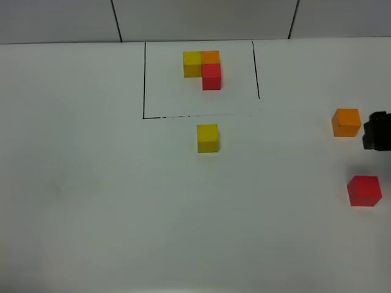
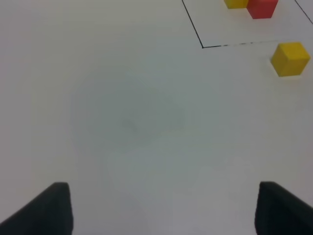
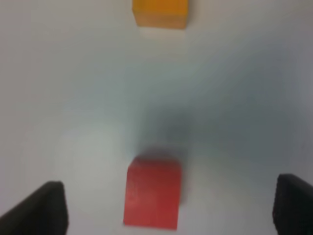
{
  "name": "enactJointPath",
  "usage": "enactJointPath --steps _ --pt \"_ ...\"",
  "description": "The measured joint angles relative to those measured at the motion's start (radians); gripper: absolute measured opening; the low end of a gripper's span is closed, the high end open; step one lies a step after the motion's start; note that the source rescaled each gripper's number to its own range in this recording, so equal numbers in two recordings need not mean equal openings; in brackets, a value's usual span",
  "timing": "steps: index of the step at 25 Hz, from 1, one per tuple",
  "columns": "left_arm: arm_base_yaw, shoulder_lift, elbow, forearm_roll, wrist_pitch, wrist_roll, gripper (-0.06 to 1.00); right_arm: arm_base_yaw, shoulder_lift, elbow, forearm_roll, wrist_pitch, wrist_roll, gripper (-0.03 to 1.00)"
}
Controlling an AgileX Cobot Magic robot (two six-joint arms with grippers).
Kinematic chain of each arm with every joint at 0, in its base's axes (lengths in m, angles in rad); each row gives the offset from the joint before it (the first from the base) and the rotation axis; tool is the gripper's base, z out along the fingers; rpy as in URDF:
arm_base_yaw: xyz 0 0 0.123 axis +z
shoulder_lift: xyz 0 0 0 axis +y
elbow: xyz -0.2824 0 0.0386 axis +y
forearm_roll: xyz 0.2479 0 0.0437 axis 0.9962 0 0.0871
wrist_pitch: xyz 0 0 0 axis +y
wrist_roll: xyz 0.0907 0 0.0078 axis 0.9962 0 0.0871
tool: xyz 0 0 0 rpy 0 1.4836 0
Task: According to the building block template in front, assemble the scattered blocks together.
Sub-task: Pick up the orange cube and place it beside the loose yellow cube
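Overhead view first: the template (image 1: 203, 68) is parked at 12 o'clock on the white table (image 1: 91, 201), inside a black outline (image 1: 144, 79). Yellow and orange are joined side by side, with red at 6 o'clock of the orange. The loose yellow cube (image 1: 208, 138) is set just outside the outline, at its 6 o'clock, touching nothing. The orange cube (image 1: 346, 122) is found way over at 3 o'clock and the red cube (image 1: 364, 190) at roughly 4 o'clock, well apart from it. Only a black chunk of the right gripper (image 1: 377, 130) is seen, just beside the orange cube; contact can't really be judged at that edge.

Left wrist view: the left gripper (image 2: 161, 210) is spread wide over bare table, nothing held. The yellow cube and part of the template are seen far ahead.

Right wrist view, pretty blurry: jaws spread wide here too, nothing clamped. The red cube is framed between the fingers (image 3: 44, 210), touched by neither, with the orange cube further ahead.
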Motion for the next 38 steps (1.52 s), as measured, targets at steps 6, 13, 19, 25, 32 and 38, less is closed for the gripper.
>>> enactJointPath --steps 6,13,19,25,32,38 --pt "0.0 0.0 0.0 0.0 0.0 0.0 0.79 0.0 0.228 -0.176 0.011 -0.002 -0.03 0.8" --pt "0.0 0.0 0.0 0.0 0.0 0.0 0.79 0.0 0.412 -0.326 0.017 -0.004 -0.034 0.8" --pt "0.0 0.0 0.0 0.0 0.0 0.0 0.79 0.0 0.529 -0.422 0.017 -0.004 -0.034 0.8" --pt "0.0 0.0 0.0 0.0 0.0 0.0 0.79 0.0 0.598 -0.44 0.017 -0.021 -0.034 0.8" --pt "0.0 0.0 0.0 0.0 0.0 0.0 0.79 0.0 0.626 -0.44 0.018 -0.047 -0.034 0.8" --pt "0.0 0.0 0.0 0.0 0.0 0.0 0.79 0.0 0.641 -0.44 0.021 -0.044 -0.035 0.78"
